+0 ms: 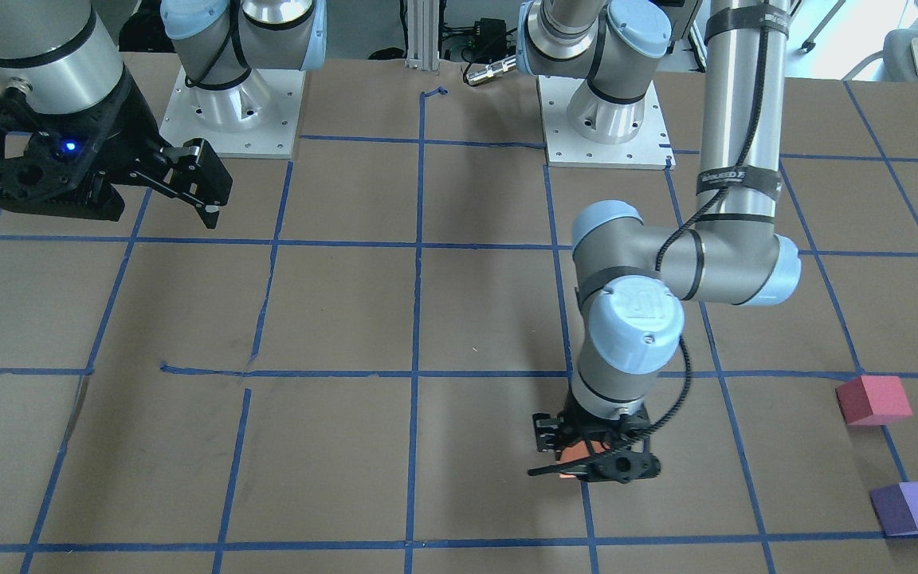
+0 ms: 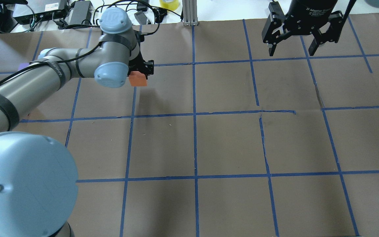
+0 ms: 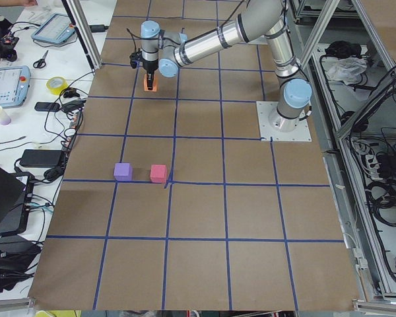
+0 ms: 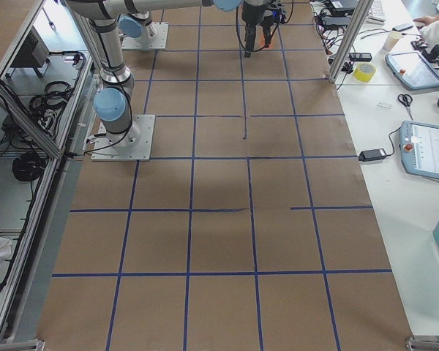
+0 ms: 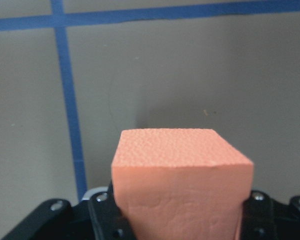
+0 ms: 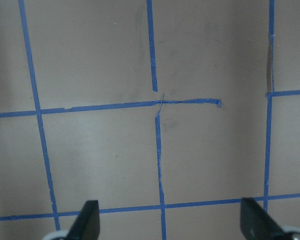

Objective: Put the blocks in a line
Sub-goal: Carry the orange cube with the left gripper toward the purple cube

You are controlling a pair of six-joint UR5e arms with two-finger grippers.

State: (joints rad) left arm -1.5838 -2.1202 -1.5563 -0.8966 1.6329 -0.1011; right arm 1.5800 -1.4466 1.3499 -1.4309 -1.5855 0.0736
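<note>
The orange block point(image 5: 180, 170) is your landmark. The left gripper point(image 2: 140, 74) has it clamped, with the fingers point(image 5: 106, 220) pressed in on two opposite sides and the block sticking out past the tips. It sits over the brown paper point(image 2: 229, 141), just beside a blue tape line point(image 5: 70, 100). Its underside is clear of the paper. The pink block point(image 1: 873, 399) and purple block point(image 1: 913, 508) lie well apart from the orange block, toward the robot's left end of the table. They are near each other but not touching, pink closer to the robot and purple on your side, both flat on the paper. From overhead the left arm point(image 2: 44, 79) reaches across that stretch and blocks your sight: only a sliver of purple shows past the forearm, and pink is hidden. The right gripper point(image 2: 291, 52) hangs well apart from the orange block, off to the robot's right and raised above the paper, fingers spread wide and gripping nothing. A torn, wrinkled tape joint point(image 6: 187, 102) lies under it. Beyond the orange block, past the table's edge on your side, are power bricks and cables point(image 2: 77, 10), a yellow tape roll point(image 2: 169, 4) and an aluminium post point(image 2: 188, 13).
</note>
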